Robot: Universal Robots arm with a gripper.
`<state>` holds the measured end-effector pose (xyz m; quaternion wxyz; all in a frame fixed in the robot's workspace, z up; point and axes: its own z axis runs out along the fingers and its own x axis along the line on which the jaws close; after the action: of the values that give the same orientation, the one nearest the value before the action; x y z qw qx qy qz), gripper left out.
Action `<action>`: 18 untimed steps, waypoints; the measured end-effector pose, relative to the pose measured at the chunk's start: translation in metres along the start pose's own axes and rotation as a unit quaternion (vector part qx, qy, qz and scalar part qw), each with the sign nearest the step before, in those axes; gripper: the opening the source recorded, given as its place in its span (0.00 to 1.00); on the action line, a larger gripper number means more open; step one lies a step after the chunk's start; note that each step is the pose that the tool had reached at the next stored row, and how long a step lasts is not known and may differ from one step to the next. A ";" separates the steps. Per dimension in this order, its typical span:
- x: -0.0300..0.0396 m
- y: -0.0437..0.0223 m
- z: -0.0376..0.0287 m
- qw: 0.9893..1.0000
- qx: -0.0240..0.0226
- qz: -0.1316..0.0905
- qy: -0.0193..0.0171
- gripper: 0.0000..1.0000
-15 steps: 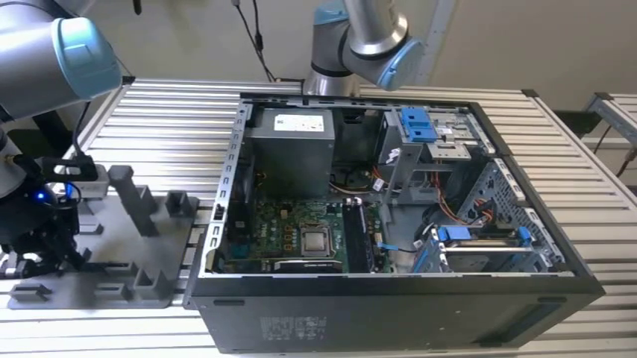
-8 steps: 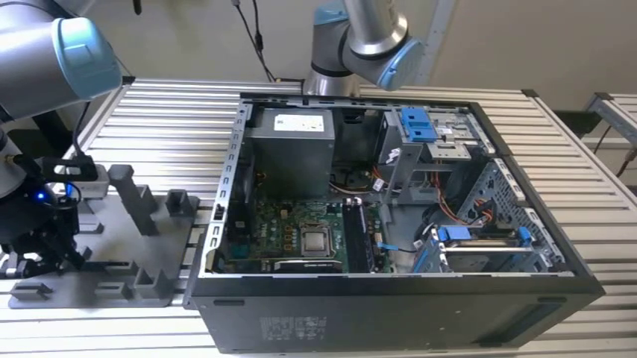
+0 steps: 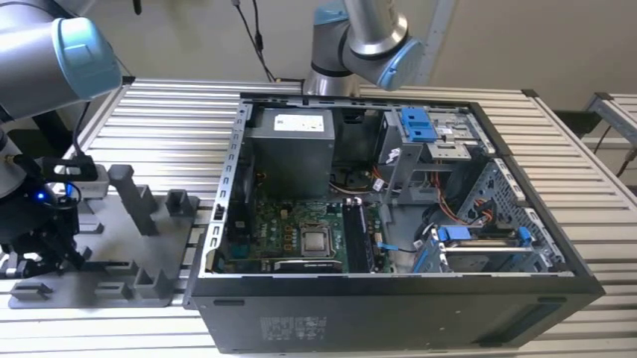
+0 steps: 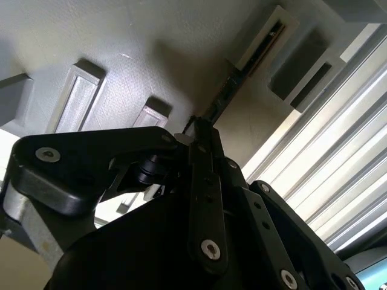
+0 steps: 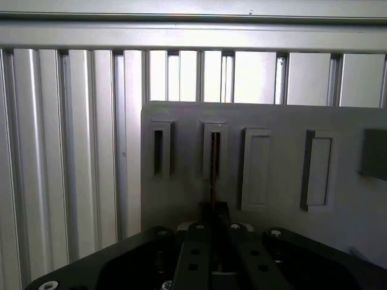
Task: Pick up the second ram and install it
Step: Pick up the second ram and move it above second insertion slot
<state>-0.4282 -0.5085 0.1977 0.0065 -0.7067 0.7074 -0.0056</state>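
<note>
First wrist view: second ram (image 5: 213, 181) gripped

Seen edge-on, it is clamped by the closed end effector (image 5: 214, 212). It reaches straight ahead of the fingertips into a slot of the grey holder tray (image 5: 272, 118), which is carried on the ribbed surface (image 5: 72, 151).

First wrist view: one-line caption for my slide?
Gripper at the ram, which sits edge-on in a slot of the grey tray on the slatted table.

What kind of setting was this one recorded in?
Probably a robotics lab bench for computer assembly: an open black desktop computer case with a green motherboard, a grey plastic holder tray, and a slatted aluminium table.
</note>
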 end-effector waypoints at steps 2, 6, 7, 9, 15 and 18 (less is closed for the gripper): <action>0.0000 0.0000 -0.0013 1.000 0.000 0.000 0.000 0.14; 0.0000 -0.0001 -0.0064 1.000 0.000 0.000 0.000 0.14; 0.0000 -0.0001 -0.0081 1.000 0.000 0.000 0.000 0.14; 0.0000 -0.0002 -0.0118 1.000 0.000 0.000 0.000 0.14; 0.0000 -0.0003 -0.0193 1.000 0.000 0.000 0.000 0.14; -0.0001 -0.0003 -0.0213 1.000 0.000 0.000 0.000 0.14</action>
<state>-0.4282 -0.5085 0.2190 0.0064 -0.7067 0.7075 -0.0057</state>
